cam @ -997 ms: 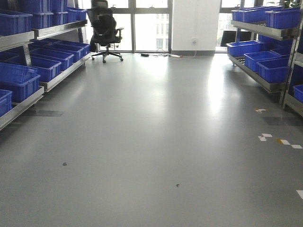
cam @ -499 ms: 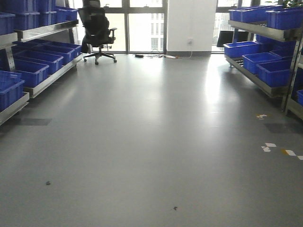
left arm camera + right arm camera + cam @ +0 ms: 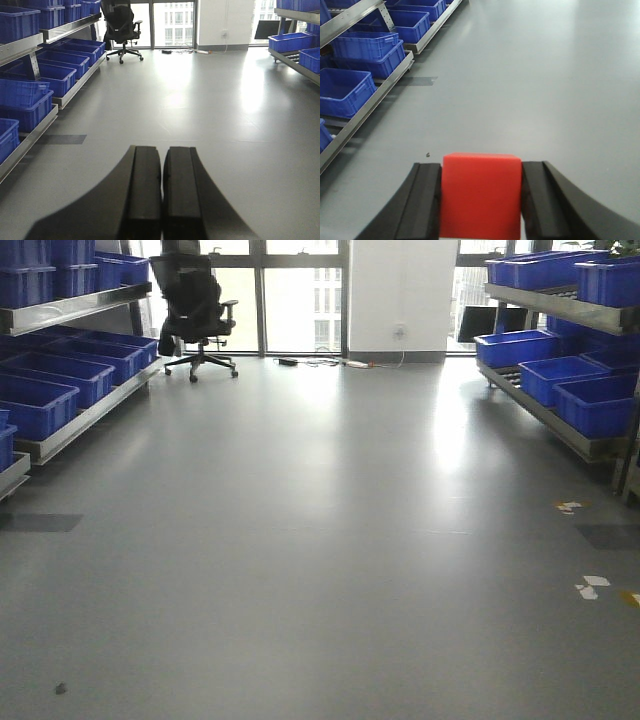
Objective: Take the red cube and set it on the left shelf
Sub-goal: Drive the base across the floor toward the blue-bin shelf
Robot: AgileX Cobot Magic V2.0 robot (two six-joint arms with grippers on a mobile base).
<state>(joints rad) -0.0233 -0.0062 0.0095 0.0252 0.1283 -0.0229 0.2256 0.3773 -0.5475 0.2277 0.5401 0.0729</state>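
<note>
- The red cube [image 3: 481, 195] sits clamped in the right gripper [image 3: 481, 200], 1 pad pressed flat against each of 2 opposite faces, above open floor and well apart from the left shelf [image 3: 370, 106].
- Judging by its small size and matte, sharp-edged faces, the cube is probably light and stiff. It should not deform or crack under the pads, and its flat parallel sides suit this kind of pinch.
- The hold looks centred on the side faces, so I would keep it there. The top and front faces stay free for setting it down.
- The left gripper [image 3: 162, 190] has its jaws drawn nearly together with only a thin slit between them and nothing in it.
- The left shelf is lined with blue crates [image 3: 362, 52] resting on its steel rails. They fill most of the levels in view, so a bare spot may be hard to find.
- The grey floor [image 3: 330, 540] beside the left shelf shows no obstacle. An office chair [image 3: 195, 300] stands past the shelf's far end, and a second rack [image 3: 560, 420] faces the shelf across the aisle.
</note>
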